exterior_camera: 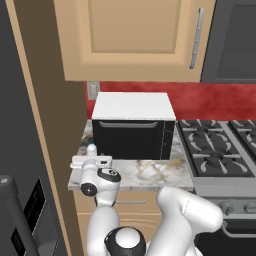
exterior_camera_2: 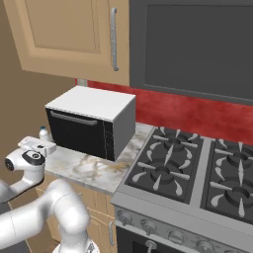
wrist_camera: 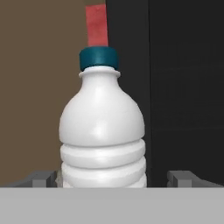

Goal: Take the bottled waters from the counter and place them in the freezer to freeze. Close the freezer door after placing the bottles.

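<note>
One ribbed white bottle stands upright between the tips of the wide-open claw, ungripped.

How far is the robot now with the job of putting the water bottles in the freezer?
Nothing looks done yet. The white ribbed bottle stands upright on the counter beside the black oven, between the fingers of the open gripper, not yet gripped. Grasping, carrying to the freezer and closing its door remain.

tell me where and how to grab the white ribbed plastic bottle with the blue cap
Grip the white ribbed plastic bottle across its ribbed lower body, below the sloping shoulder, coming in level from the counter's front edge. It stands upright beside the black oven, and the open gripper already straddles it, one fingertip either side, so closing there should hold.
</note>
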### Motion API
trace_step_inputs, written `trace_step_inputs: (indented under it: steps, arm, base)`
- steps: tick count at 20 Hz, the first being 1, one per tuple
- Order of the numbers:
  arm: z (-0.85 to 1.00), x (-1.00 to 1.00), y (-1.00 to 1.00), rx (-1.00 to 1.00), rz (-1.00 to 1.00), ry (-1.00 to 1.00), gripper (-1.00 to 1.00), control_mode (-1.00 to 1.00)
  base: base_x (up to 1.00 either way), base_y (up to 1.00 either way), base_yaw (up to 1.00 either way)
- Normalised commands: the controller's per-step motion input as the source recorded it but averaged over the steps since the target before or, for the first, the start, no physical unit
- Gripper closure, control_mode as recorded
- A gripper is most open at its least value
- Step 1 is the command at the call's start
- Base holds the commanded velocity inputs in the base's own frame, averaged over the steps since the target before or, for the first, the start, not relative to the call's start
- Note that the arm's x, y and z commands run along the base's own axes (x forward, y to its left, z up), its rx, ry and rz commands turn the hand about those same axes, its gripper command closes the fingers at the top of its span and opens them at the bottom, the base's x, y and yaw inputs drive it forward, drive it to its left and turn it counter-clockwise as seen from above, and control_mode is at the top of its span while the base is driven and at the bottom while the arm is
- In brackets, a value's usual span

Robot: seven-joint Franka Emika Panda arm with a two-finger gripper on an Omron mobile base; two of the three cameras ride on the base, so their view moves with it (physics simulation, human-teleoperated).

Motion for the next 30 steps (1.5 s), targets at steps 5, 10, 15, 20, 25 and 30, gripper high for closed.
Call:
trace_step_inputs:
  steps: [5,10,15,20,25,30]
  arm:
    - [0.0,0.04,0.08,0.0,0.0,0.0,-1.0,-1.0]
    - [0.0,0.03,0.2,0.0,0.0,0.0,1.0,-1.0]
    - [0.0,0.05,0.16,0.0,0.0,0.0,1.0,-1.0]
    - [0.0,0.0,0.06,0.0,0.0,0.0,1.0,-1.0]
    - [0.0,0.0,0.01,0.0,0.0,0.0,1.0,-1.0]
    - [0.35,-0.28,0.0,0.0,0.0,0.0,1.0,-1.0]
  base:
    - [0.0,0.0,0.0]
    - [0.0,0.0,0.0]
    - [0.0,0.0,0.0]
    - [0.0,0.0,0.0]
    - [0.0,0.0,0.0]
    - [0.0,0.0,0.0]
